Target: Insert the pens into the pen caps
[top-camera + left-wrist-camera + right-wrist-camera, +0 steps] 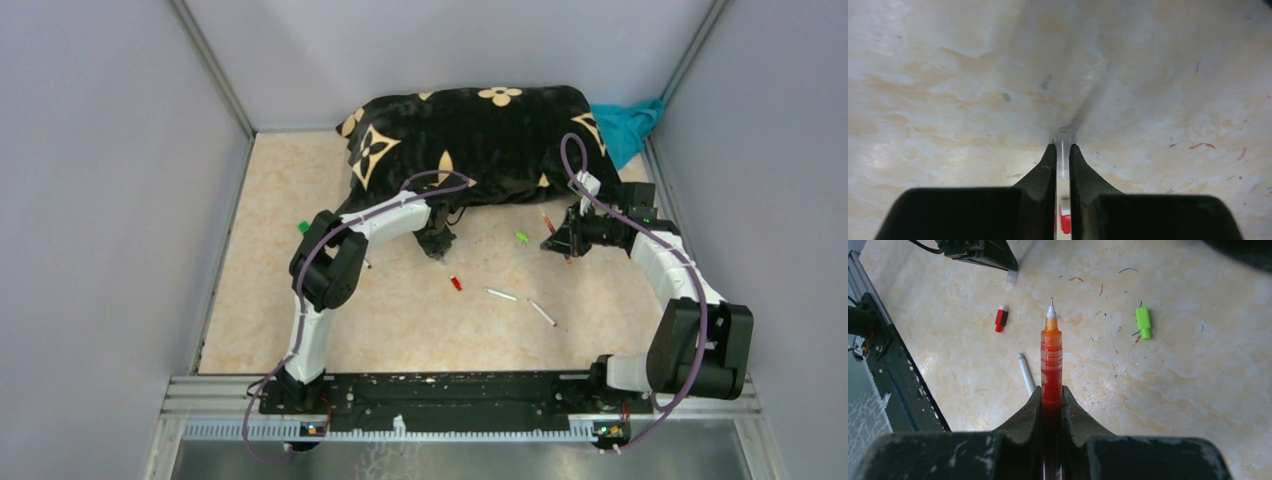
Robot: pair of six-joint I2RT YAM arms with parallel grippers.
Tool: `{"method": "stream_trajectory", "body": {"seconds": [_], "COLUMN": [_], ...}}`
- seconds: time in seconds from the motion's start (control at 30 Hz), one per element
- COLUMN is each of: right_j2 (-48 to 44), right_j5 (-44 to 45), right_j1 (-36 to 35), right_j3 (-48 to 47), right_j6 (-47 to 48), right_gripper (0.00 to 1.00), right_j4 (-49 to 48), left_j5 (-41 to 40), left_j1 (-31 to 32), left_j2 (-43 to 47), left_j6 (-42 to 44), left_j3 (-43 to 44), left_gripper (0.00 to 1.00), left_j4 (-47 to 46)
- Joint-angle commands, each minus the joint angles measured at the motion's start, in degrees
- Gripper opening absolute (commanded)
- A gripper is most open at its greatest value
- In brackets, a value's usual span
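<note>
Pens, top view: I am seeing a white pen (502, 295) and a second white pen (541, 312) lying near each other on the table (400, 335), right of centre.
Caps, top view: a red cap (456, 283) is lying just left of those two. A green cap (522, 237) is sitting farther back, between the two sets of jaws. Another small green piece (303, 227) is lying by the left arm's elbow, too small for me to tell what it is.
Cloths, top view: a black cloth with tan flowers (470, 135) is bunching along the far side, and a teal cloth (630, 125) is peeking out at its right end.
Left jaws, left wrist view: they are clenching a short clear piece (1063, 150) low over the table. Its clear end is poking just past the fingertips, and a separate red and white thing is showing lower in the gap. I cannot tell whether the end is touching the table.
Right jaws, right wrist view: they are grasping a red pen (1051, 355) by its barrel, its needle tip pointing away and the pen hanging above the table.
Around the red pen, right wrist view: the red cap (1001, 319) is lying left of the tip and the green cap (1143, 322) right of it, both apart from the pen. One of the white pens (1026, 371) is lying partly hidden behind the left finger.
</note>
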State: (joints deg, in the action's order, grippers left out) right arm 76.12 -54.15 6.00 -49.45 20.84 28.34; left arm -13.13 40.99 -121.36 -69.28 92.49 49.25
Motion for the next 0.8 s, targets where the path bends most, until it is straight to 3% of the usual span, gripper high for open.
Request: {"method": "stream_trajectory", "body": {"seconds": [0.0,0.23,0.4,0.63,0.77], "right_j2": [-2.0,-1.8,-1.9,-2.3,-2.7], "right_j5": [-1.9,-2.4,-2.4,-2.3,-2.4], "right_j1": [-0.5,-0.4,-0.5,-0.5,-0.4], "right_j3": [0.0,0.4,0.4,0.1,0.0], "right_j6": [0.6,0.6,0.7,0.7,0.7], "right_gripper": [0.0,0.0,0.0,0.0,0.0], "right_j4": [-1.6,-1.7,-1.7,-1.3,-1.2], "left_j5": [-6.2,-2.0,0.8,5.1,6.1], "left_j1": [-2.5,-6.1,-6.8,-6.7,-6.7], "left_j2": [1.1,7.8,8.8,7.8,8.4], "left_j6": [6.4,8.9,6.5,2.8,1.8], "left_j3": [-8.1,-19.4,-22.3,-24.6,-27.5], "left_gripper": [0.09,0.26,0.33,0.33,0.27], "left_j4": [2.2,-5.3,-7.5,-8.8,-10.9]}}
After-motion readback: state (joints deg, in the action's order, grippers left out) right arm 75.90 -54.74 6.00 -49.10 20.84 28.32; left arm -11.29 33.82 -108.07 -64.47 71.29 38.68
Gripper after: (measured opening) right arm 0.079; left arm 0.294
